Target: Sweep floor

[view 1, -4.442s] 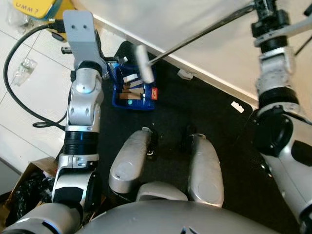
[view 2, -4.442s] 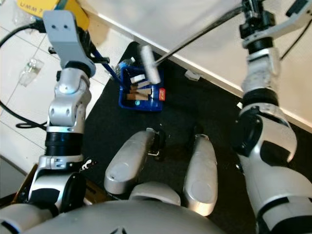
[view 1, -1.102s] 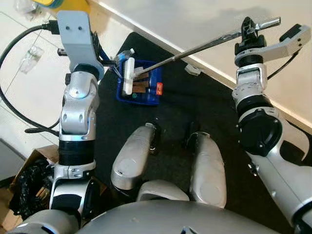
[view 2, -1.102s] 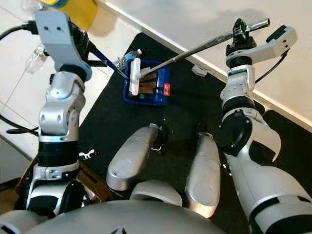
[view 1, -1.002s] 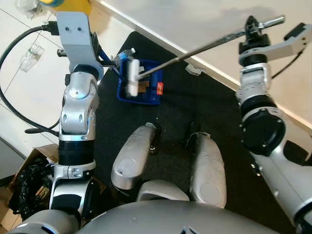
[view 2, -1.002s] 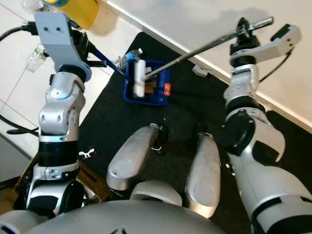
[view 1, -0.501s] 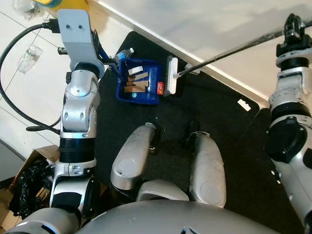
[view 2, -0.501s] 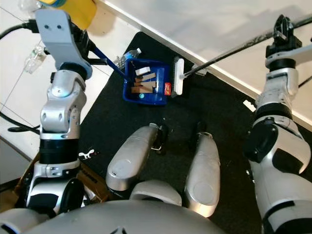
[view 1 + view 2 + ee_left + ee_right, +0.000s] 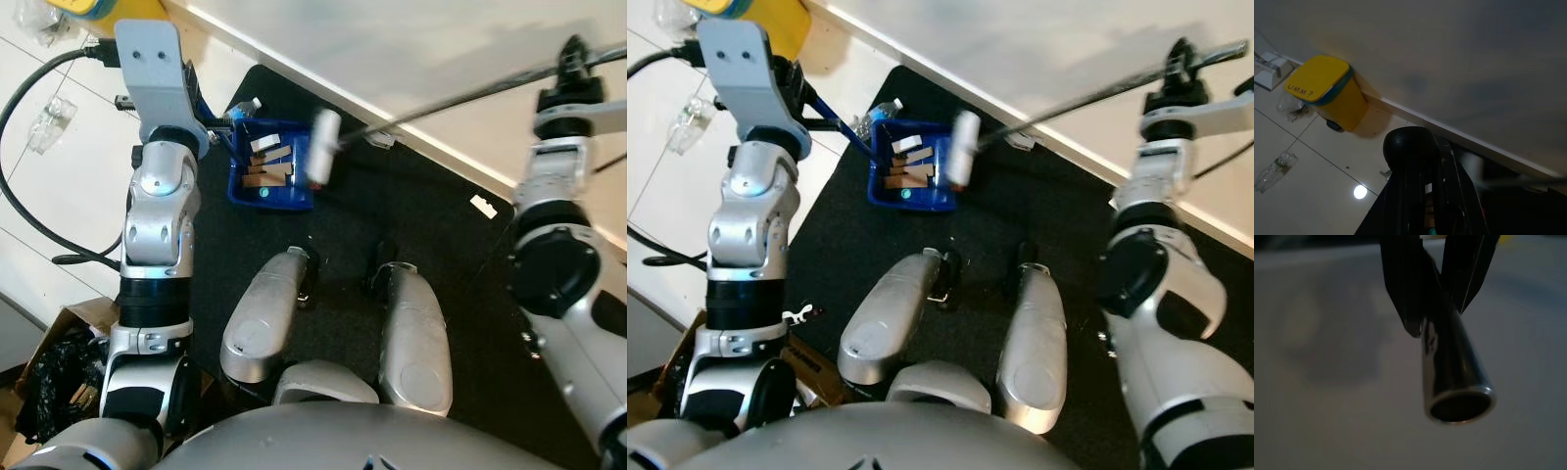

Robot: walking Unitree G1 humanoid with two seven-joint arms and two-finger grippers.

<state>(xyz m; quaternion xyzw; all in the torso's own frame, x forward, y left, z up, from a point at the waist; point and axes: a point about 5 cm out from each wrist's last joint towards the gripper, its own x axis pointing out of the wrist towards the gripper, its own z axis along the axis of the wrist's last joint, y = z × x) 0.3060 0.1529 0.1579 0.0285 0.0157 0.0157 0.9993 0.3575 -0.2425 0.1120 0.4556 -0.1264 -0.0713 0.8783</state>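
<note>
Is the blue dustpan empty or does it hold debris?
Holds debris: the blue dustpan contains white and brown scraps, seen in the head views, lying on its floor.

Blurred, seemingly white broom head (image 9: 963, 150) beside blue dustpan (image 9: 914, 168).

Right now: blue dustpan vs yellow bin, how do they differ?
The blue dustpan is a low open tray lying on the black mat; the yellow bin is taller and lidded, standing on pale tile by the wall. The dustpan holds swept scraps; the bin's contents are hidden. The white broom head hangs blurred over the dustpan's edge, well clear of the bin.
</note>
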